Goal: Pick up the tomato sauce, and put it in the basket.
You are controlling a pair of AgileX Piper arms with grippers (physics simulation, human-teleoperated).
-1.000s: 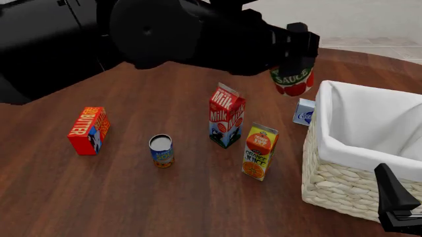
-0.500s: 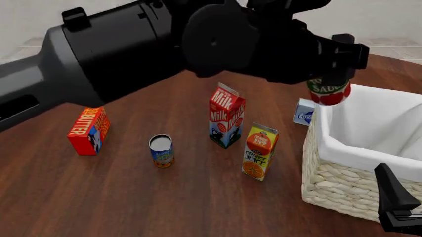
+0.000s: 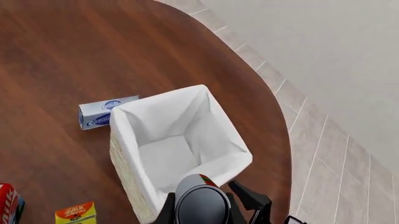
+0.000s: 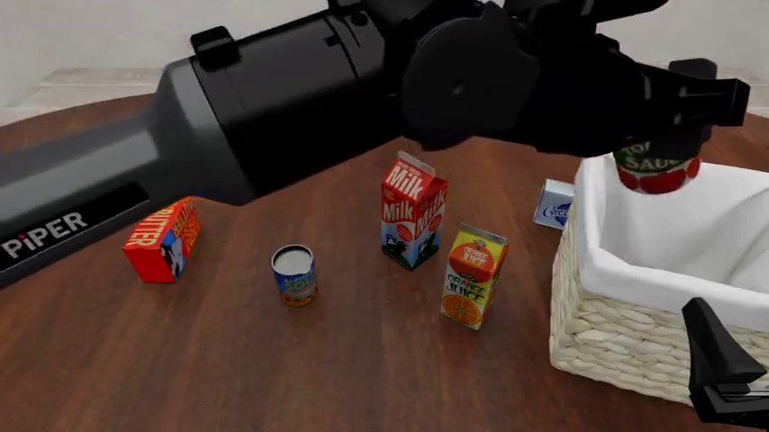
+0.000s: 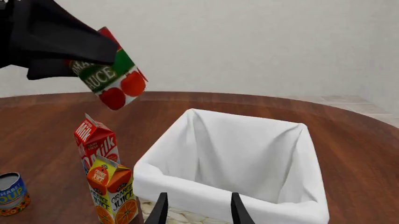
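Red-labelled, with a green band and white lettering, the small cylindrical can of tomato sauce [image 4: 656, 169] hung in the air, clamped in the left hand [image 4: 673, 135] of the big black arm. It sat over the near-left rim of the large cream wicker basket with the white cloth lining [image 4: 625, 333], tilted, and not yet clearly above the open middle.

I judged the carrying step to be nearly done. The next move called for bringing the can a little further over the lining, lowering it, and only then spreading the fingers, so it would not strike the rim.

From the front, the dark wooden desk [image 4: 360, 378] carried a red milk carton [image 4: 412, 214], a yellow orange juice carton [image 4: 474, 275], a blue and orange soup can [image 4: 294, 274], a red butter box [image 4: 161, 238] and a small blue-and-white box [image 4: 553, 203] just beside the basket. The left wrist view looked straight down into the lining and showed only the can's grey top. The right wrist view, like the front view, showed the can's label from the side, with the gap beneath it. The right hand [image 5: 196, 207] waited low by the basket, fingers parted and holding nothing.
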